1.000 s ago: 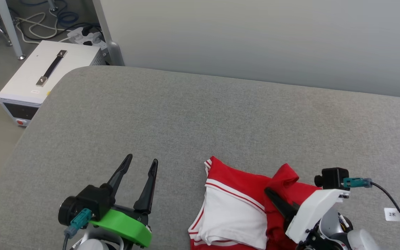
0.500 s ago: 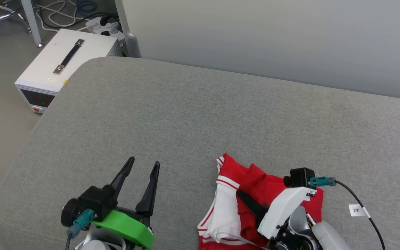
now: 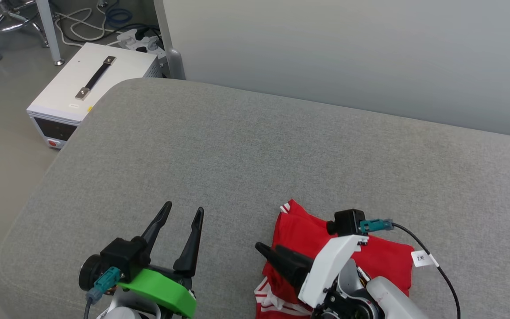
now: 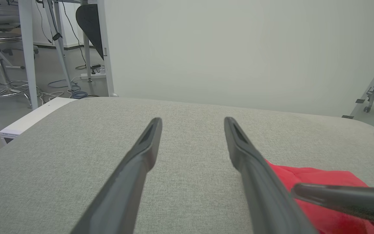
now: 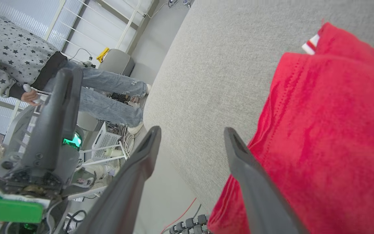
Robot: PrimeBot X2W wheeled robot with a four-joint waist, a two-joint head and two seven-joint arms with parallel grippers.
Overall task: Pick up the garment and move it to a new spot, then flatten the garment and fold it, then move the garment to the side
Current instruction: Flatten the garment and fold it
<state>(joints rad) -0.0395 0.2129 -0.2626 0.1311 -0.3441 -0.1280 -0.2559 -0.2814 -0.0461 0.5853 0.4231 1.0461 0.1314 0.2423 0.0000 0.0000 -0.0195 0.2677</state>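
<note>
The garment (image 3: 299, 230) is a red folded bundle near the front edge of the grey padded surface (image 3: 237, 146), with a bit of white striped trim at its lower left. My right gripper (image 3: 267, 249) reaches leftward over it. In the right wrist view that gripper (image 5: 192, 129) is open with nothing between its fingers, just past the edge of the red cloth (image 5: 330, 130). My left gripper (image 3: 184, 206) stands open and apart from the garment, to its left. The left wrist view shows its spread fingers (image 4: 192, 120) over bare fabric, red cloth (image 4: 317, 178) at the right.
A white box with a black handle (image 3: 91, 84) sits on the floor past the surface's left corner, with cables and a power strip (image 3: 140, 42) behind it. A pale wall runs along the back. A person in jeans (image 5: 109, 87) stands beyond the front edge.
My right gripper carried a red fold leftward over the white sleeve, then opened and let go. The head camera shifted. The left gripper stayed put.
</note>
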